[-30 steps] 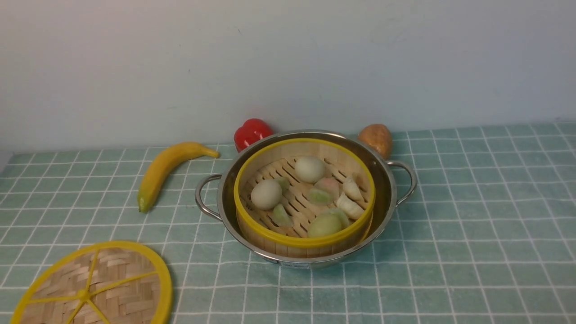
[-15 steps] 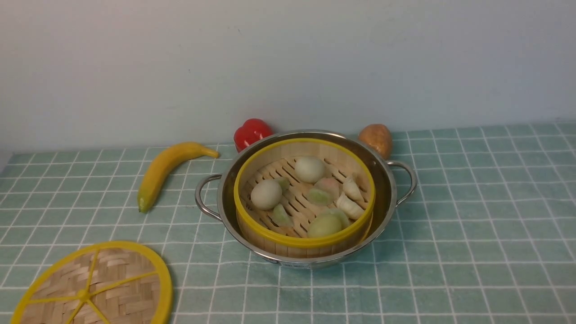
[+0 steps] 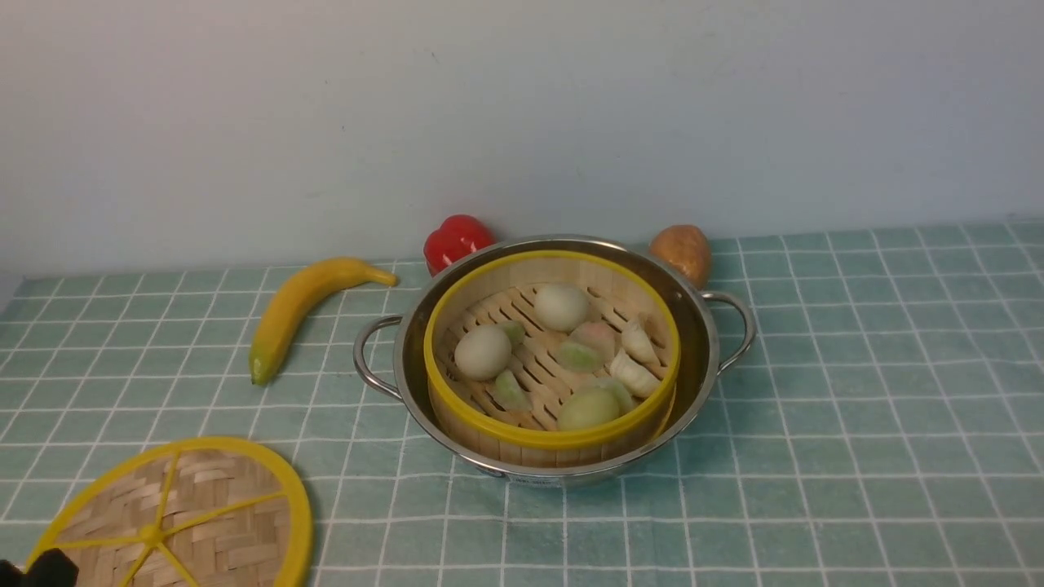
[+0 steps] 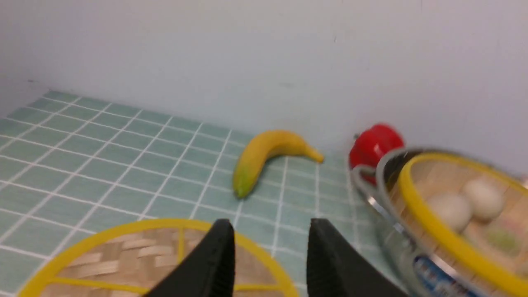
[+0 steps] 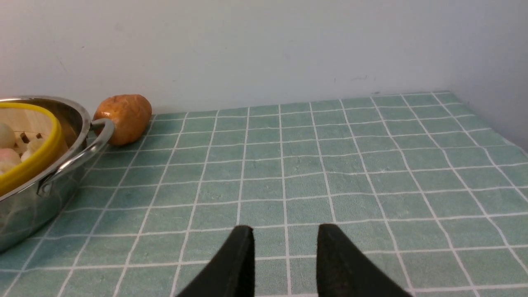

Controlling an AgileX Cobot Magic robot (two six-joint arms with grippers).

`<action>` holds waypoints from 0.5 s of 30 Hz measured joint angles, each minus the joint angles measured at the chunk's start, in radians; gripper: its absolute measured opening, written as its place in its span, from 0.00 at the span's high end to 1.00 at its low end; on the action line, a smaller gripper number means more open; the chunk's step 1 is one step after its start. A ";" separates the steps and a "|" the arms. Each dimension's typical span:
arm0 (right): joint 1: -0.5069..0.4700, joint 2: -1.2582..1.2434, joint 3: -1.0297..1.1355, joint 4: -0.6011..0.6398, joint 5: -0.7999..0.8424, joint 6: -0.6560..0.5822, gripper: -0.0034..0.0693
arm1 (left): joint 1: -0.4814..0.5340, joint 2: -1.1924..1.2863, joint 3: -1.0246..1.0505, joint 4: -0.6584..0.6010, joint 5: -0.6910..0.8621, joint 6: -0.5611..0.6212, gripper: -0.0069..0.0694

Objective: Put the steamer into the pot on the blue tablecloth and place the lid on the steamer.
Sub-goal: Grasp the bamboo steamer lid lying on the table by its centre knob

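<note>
Inside the pot [image 3: 697, 338]: steamer [image 3: 571, 269], uncovered.
Left of the pot, left gripper [image 4: 270, 225] hangs parted over the lid [image 3: 204, 505]; right gripper [image 5: 285, 229] parted, empty.

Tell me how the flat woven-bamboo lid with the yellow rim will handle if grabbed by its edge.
Probably stiff: the yellow rim and spokes brace the flat woven-bamboo lid. It looks thin, so likely light, though an edge grip may let it tilt. Lying flat on the blue checked tablecloth, its rim could slide before the open left gripper gets under it.
</note>
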 joint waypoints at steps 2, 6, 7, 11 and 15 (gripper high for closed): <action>0.000 0.000 0.000 0.000 0.000 0.000 0.63 | 0.000 0.000 0.000 -0.044 -0.024 -0.016 0.59; 0.000 0.000 0.000 0.000 0.000 0.000 0.62 | 0.000 0.000 0.000 -0.167 -0.113 -0.030 0.59; 0.000 0.000 0.000 0.000 0.000 0.000 0.62 | 0.000 0.000 0.000 -0.183 -0.117 -0.031 0.59; 0.000 0.000 0.000 0.000 -0.001 0.000 0.62 | 0.000 -0.001 -0.059 -0.215 -0.077 -0.032 0.59; 0.000 0.000 0.000 0.000 -0.001 0.000 0.62 | 0.000 0.021 -0.275 -0.176 0.104 -0.022 0.59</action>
